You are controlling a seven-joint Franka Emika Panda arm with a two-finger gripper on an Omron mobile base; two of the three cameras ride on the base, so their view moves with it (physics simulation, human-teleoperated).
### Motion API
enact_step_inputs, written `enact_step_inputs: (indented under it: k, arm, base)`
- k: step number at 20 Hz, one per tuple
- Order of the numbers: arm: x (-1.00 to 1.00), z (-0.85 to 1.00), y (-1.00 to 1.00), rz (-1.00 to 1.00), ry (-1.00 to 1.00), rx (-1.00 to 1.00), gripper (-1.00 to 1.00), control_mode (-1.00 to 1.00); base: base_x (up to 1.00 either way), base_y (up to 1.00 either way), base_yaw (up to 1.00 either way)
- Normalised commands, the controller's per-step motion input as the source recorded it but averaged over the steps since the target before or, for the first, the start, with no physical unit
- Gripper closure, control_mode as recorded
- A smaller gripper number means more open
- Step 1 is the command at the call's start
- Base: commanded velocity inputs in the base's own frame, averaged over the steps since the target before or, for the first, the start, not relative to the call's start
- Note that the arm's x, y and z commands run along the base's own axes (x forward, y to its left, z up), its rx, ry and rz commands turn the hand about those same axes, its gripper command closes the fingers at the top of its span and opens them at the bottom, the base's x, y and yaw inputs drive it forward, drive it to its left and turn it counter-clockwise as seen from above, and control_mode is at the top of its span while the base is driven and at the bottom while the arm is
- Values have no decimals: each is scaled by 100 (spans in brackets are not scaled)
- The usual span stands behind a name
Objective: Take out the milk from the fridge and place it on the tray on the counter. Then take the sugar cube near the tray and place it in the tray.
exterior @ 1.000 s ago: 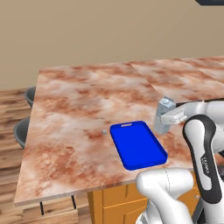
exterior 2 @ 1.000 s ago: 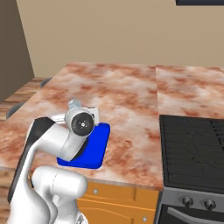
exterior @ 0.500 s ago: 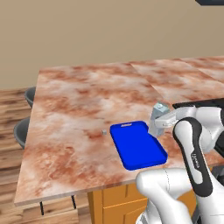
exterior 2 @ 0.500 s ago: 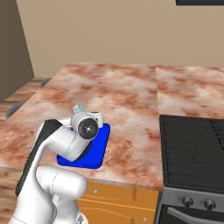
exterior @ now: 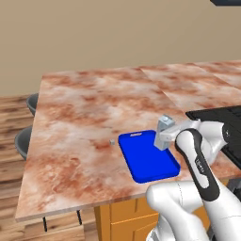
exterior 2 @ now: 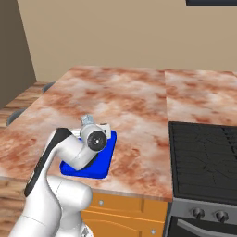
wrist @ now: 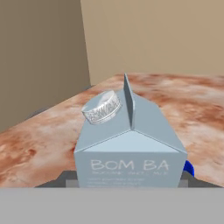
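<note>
My gripper (exterior: 164, 140) is shut on the milk (exterior: 165, 130), a pale blue-grey gabled carton held upright. The carton hangs over the far right edge of the blue tray (exterior: 147, 158); whether its base touches the tray I cannot tell. In the hand view the milk (wrist: 129, 141) stands close up between my fingertips (wrist: 66, 180), its ribbed cap on the left slope. From the right, my wrist hides most of the carton, leaving its top (exterior 2: 87, 121) above the tray (exterior 2: 104, 159). The sugar cube (exterior: 112, 141) lies on the counter (exterior: 89, 108) just left of the tray. The fridge is out of view.
A black stove top (exterior 2: 203, 155) is set into the counter to the right of the tray. Two dark stools (exterior: 26, 140) stand off the counter's left edge. The counter's front edge runs just below the tray.
The arm has carried the milk left and down, from beside the tray's right side to over its far right edge. The grip has stayed the same.
</note>
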Motion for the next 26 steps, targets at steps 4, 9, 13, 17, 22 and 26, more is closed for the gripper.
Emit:
enact_step_inputs:
  k: [4, 9, 13, 17, 22, 26]
  arm:
    - [39, -36, 0, 0, 0, 0, 100, -100]
    - [30, -20, 0, 0, 0, 0, 100, -100]
    - [13, -20, 0, 0, 0, 0, 100, -100]
    - [0, -21, 0, 0, 0, 0, 100, -100]
    - [3, -25, 0, 0, 0, 0, 100, -100]
    - [9, -34, 6, 0, 0, -2, 100, -100]
  base:
    - [0, 0, 0]
    - [0, 0, 0]
    - [0, 0, 0]
    - [0, 0, 0]
    - [0, 0, 0]
    - [0, 0, 0]
